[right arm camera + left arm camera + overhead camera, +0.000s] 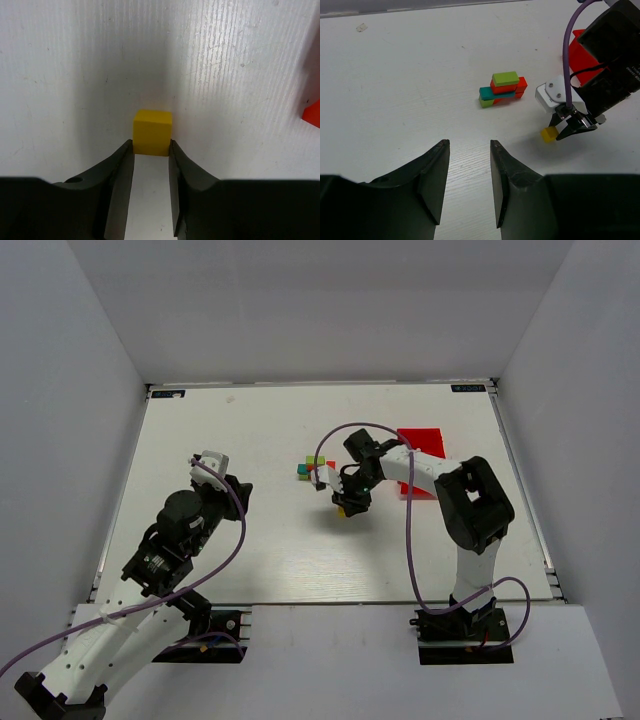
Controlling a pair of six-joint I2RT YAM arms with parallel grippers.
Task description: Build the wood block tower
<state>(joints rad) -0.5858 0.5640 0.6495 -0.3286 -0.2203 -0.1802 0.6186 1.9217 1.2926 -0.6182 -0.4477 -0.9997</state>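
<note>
Right fingers tight on yellow cube

No legible text found in any view.
- Small dark label noted at far left corner of table; pale print on it too small to be read.
- Similar label noted at far right corner; likewise unreadable.
- White print seen on black housing of right arm; cut by frame edge, not deciphered.
</note>
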